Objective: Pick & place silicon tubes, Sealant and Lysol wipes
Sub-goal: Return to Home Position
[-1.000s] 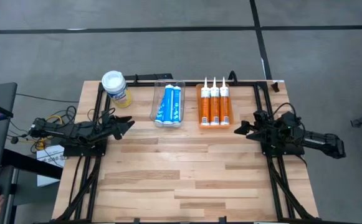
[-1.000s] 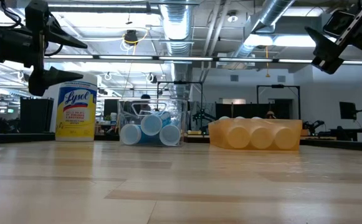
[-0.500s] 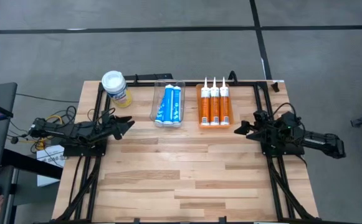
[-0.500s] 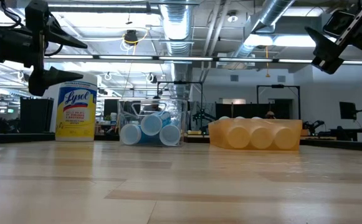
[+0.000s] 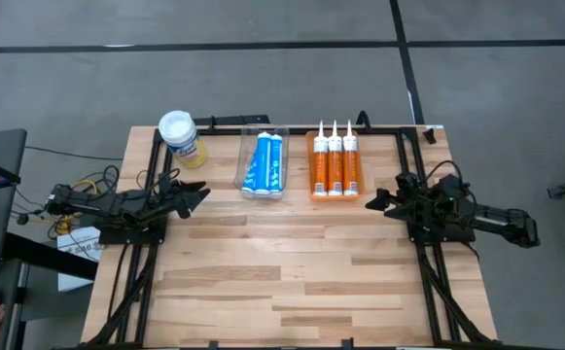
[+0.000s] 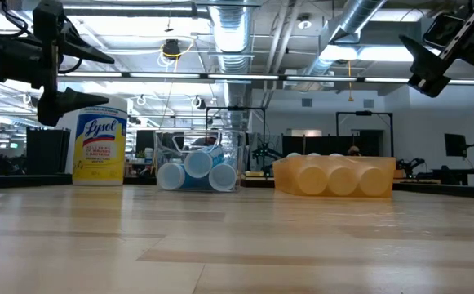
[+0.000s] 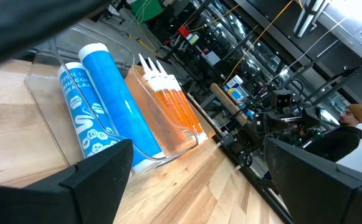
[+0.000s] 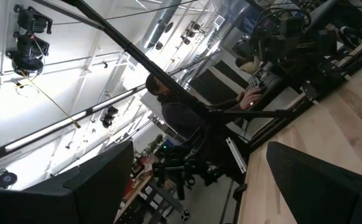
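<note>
Your left tool (image 5: 198,197) – 9 o'clock, off the table (image 5: 263,277), fingers apart | right tool (image 5: 374,201) – 3 o'clock, fingers apart | wipes (image 5: 179,136) upright, 11 o'clock | blue sealant (image 5: 265,163) in clear bin (image 5: 244,170), 12 o'clock | orange tubes (image 5: 334,167), 1 o'clock

floor (image 5: 263,78): grey concrete | ceiling: exposed ducts (image 6: 232,33), bright lights (image 6: 338,53) | table (image 5: 292,277): pale wood planks

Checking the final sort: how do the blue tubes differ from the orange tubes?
The blue tubes lie piled in a clear bin, one atop two; the orange tubes lie three abreast in an orange bin. The orange tubes have long white nozzles, the blue tubes blunt white ends. Both lie parallel at the table's far side.
</note>
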Controlling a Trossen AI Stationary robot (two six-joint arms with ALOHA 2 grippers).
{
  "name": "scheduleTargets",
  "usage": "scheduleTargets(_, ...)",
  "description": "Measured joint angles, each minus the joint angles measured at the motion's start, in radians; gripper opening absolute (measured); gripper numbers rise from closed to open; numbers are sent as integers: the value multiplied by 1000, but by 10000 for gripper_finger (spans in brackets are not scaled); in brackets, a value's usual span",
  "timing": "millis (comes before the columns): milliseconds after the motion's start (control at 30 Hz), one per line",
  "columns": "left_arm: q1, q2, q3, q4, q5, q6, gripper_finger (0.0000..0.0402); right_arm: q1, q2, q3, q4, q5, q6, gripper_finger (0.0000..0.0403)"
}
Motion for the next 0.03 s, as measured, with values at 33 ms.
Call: scheduleTargets(33, 0, 0, 0, 0, 0, 0, 355, 0, 0, 0, 0, 0, 0, 359)
